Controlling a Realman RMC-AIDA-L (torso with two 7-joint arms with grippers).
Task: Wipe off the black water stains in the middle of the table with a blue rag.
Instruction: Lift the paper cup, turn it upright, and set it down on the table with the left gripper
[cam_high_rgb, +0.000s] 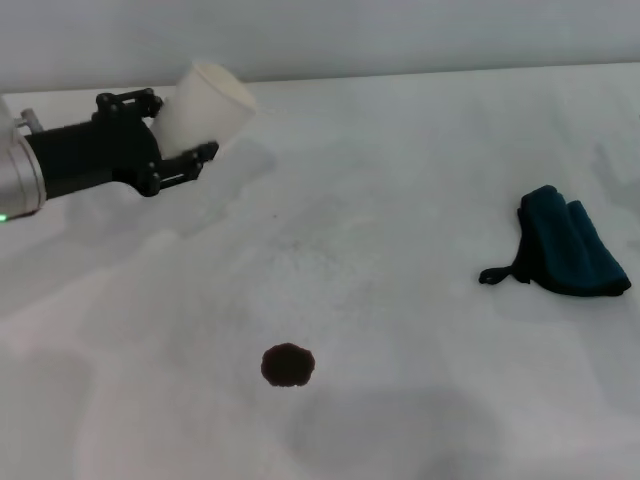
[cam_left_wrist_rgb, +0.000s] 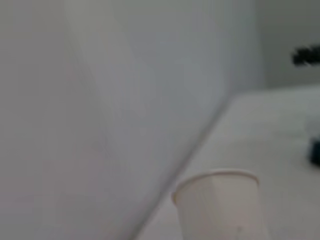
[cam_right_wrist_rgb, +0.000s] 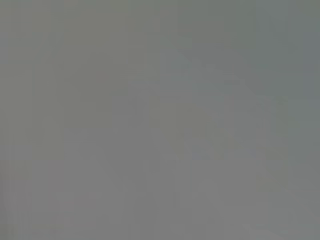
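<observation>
White worktop (cam_high_rgb: 420, 150) fills the scene, a pale wall behind its far edge. At far left the left gripper (cam_high_rgb: 180, 135) is clamped on a white paper cup (cam_high_rgb: 205, 100), tilted and lifted off the surface. The black water stains (cam_high_rgb: 288, 365), one dark blot, lie near the front centre, well apart from the blue rag (cam_high_rgb: 570, 245) lying untouched at right. Wiping hasn't begun; next the right gripper, not in sight, must fetch the rag.
</observation>
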